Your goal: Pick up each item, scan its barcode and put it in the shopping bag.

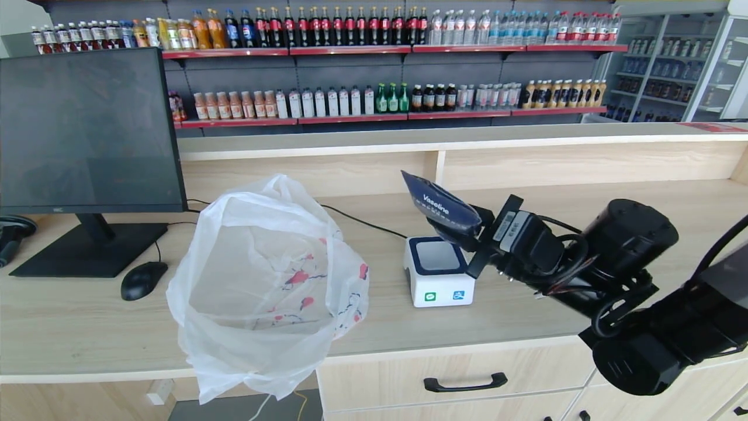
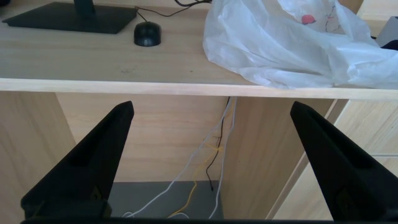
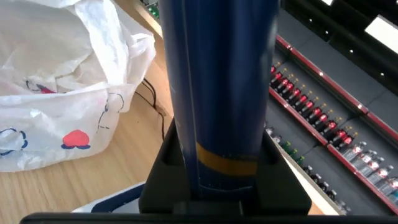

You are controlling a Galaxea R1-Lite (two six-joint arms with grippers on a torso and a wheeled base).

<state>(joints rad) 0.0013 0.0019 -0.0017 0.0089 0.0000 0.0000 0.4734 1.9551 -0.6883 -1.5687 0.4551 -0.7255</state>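
My right gripper (image 1: 470, 231) is shut on a dark blue tube (image 1: 439, 207), held tilted just above the white scanner box (image 1: 437, 279) on the counter. In the right wrist view the blue tube (image 3: 217, 93) with a gold band runs up between the fingers (image 3: 163, 155). The white plastic shopping bag (image 1: 266, 280) stands open to the left of the scanner, with red-printed shapes showing inside it. My left gripper (image 2: 211, 162) hangs open just in front of the counter's front edge, nothing between its fingers, and the shopping bag (image 2: 292, 43) lies beyond it on the counter.
A monitor (image 1: 87, 134) on a stand and a black mouse (image 1: 143, 279) sit on the left of the wooden counter (image 1: 526, 310). A cable runs behind the bag to the scanner. Drawers with black handles (image 1: 464, 383) lie below. Shelves of bottles line the back wall.
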